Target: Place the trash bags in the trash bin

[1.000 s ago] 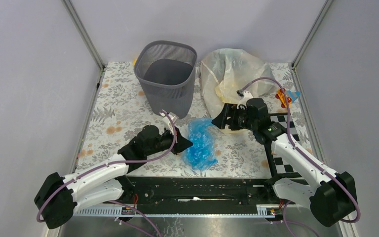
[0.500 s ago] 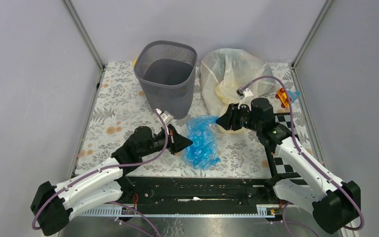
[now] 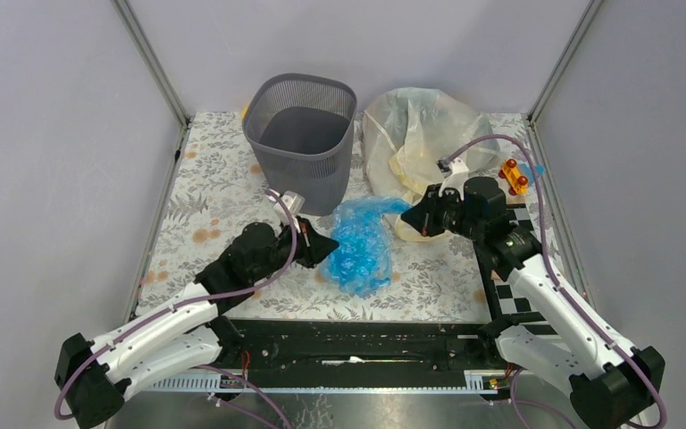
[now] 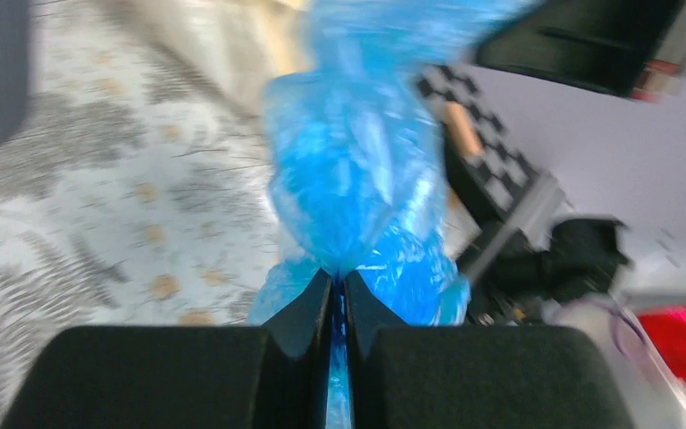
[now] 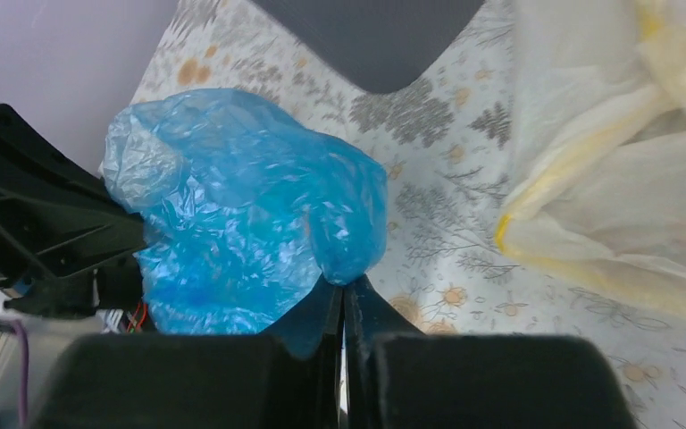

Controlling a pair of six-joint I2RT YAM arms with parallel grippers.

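Observation:
A crumpled blue trash bag (image 3: 362,239) hangs stretched between my two grippers just above the flowered table. My left gripper (image 3: 332,248) is shut on its left end, with blue film pinched between the jaws (image 4: 338,279). My right gripper (image 3: 406,217) is shut on a fold at its upper right end (image 5: 344,290). The trash bin (image 3: 302,134), a dark grey mesh wastebasket, stands upright behind the blue bag, a short way from both grippers. A bulky pale yellowish trash bag (image 3: 420,134) sits to the right of the bin, behind my right gripper.
A small orange object (image 3: 512,176) lies at the back right of the table. A black-and-white checkerboard (image 3: 511,268) lies under my right arm. Grey walls with metal posts close in the table on both sides.
My right gripper has shut on the blue bag's upper right end. The bag has risen off the table and stretched between the grippers. My left gripper has risen slightly.

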